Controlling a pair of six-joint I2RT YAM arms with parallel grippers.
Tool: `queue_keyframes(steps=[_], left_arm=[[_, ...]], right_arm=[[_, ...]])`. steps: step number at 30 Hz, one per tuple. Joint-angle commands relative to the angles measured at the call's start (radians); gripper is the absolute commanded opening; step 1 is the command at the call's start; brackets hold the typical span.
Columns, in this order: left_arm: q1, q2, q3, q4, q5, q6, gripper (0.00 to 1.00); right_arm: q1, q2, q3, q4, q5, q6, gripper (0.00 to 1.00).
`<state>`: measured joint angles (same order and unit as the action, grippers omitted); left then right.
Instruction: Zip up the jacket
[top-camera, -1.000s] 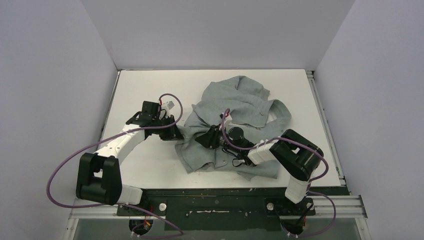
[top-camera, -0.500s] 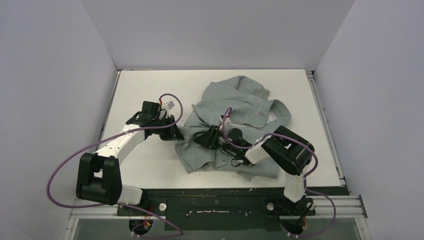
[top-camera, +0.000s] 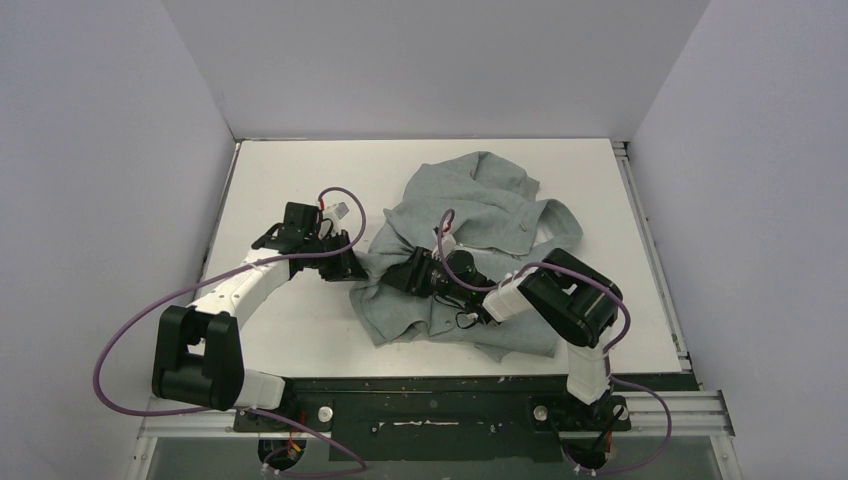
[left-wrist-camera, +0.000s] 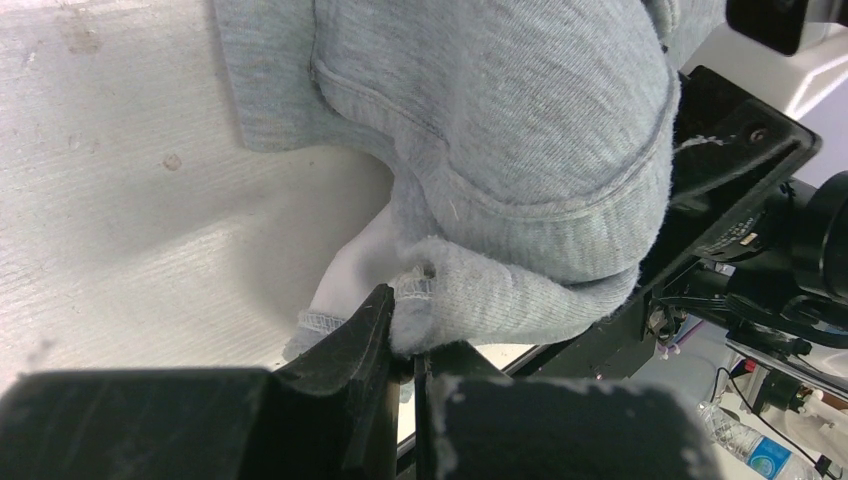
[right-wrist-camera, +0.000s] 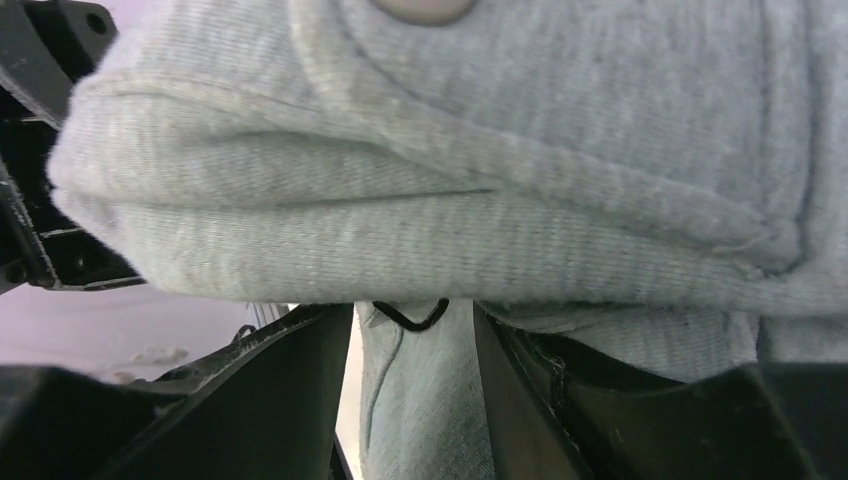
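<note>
The light grey jacket (top-camera: 470, 200) lies crumpled on the white table (top-camera: 290, 170), right of the middle. My left gripper (top-camera: 355, 265) is at the jacket's left edge. In the left wrist view, the left gripper (left-wrist-camera: 405, 322) is shut on a stitched fold of the jacket (left-wrist-camera: 500, 130). My right gripper (top-camera: 398, 272) rests on the jacket just right of the left one. In the right wrist view, the right gripper (right-wrist-camera: 412, 325) has its fingers (right-wrist-camera: 290, 380) apart, with a thick fold of the jacket (right-wrist-camera: 450, 180) across their tips and fabric showing in the gap. The zipper does not show clearly.
Purple cables (top-camera: 130, 330) loop from both arms. Grey walls stand on three sides of the table. A metal rail (top-camera: 450, 410) carrying the arm bases runs along the near edge. The table's left half shows bare white surface.
My right gripper has lowered a little and turned, and its elbow has moved left. The left arm and its hold on the fabric have not moved.
</note>
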<state>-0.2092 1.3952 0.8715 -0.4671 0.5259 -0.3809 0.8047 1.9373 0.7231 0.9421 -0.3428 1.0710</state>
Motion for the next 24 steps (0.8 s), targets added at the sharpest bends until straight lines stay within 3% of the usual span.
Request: queue_keyframes(steps=[1, 9, 18, 24], left_arm=[[0.004, -0.015, 0.053, 0.033, 0.025, 0.003, 0.00], [0.004, -0.023, 0.053, 0.027, 0.025, 0.004, 0.00], [0.004, -0.021, 0.053, 0.030, 0.023, 0.001, 0.00], [0.005, -0.019, 0.053, 0.029, 0.023, 0.002, 0.00]], right_arm=[[-0.004, 0.040, 0.016, 0.073, 0.008, 0.035, 0.49], [-0.029, 0.127, -0.011, 0.384, -0.011, 0.085, 0.46], [-0.041, 0.093, -0.094, 0.496, 0.029, 0.078, 0.44], [-0.054, 0.119, -0.112, 0.583, 0.020, 0.107, 0.32]])
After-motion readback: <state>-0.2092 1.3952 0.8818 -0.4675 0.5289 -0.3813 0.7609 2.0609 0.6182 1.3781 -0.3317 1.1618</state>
